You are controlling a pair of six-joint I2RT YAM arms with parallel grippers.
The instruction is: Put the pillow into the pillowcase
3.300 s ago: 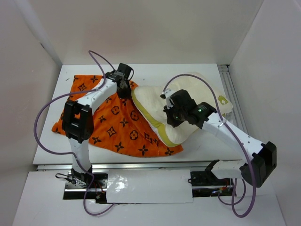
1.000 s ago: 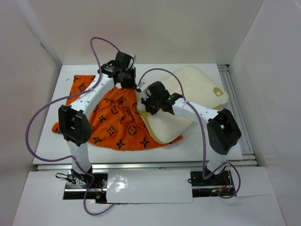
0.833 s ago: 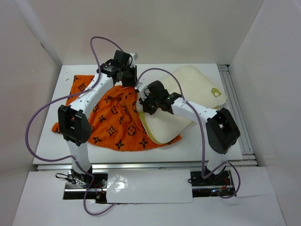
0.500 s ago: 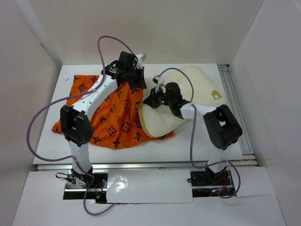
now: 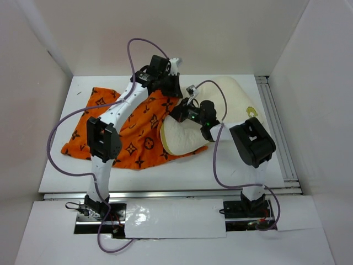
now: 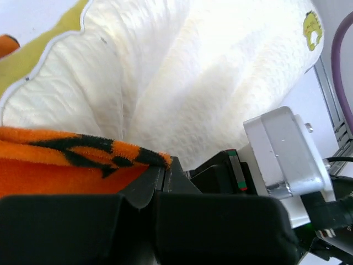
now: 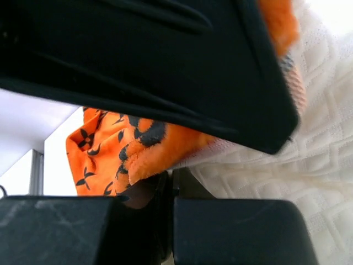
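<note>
Orange cloth of the pillowcase (image 5: 140, 138) trails slack on the table (image 5: 231, 165) on the near side of both jaws, its closed end free so the sack can slide along. Just nearer than the right jaws, the pillow (image 5: 182, 138) shows its yellowish-green piped corner resting on the sack's lower layer, apparently at the mouth. The right jaws are closed on a fold of orange hem, against the quilted white cover. The left jaws, just beyond them, are likewise pinched shut on the hem and held raised, probably to keep the mouth open. To the right of both jaws the pillow's bulk lies uncovered, so most of the insertion looks undone.
</note>
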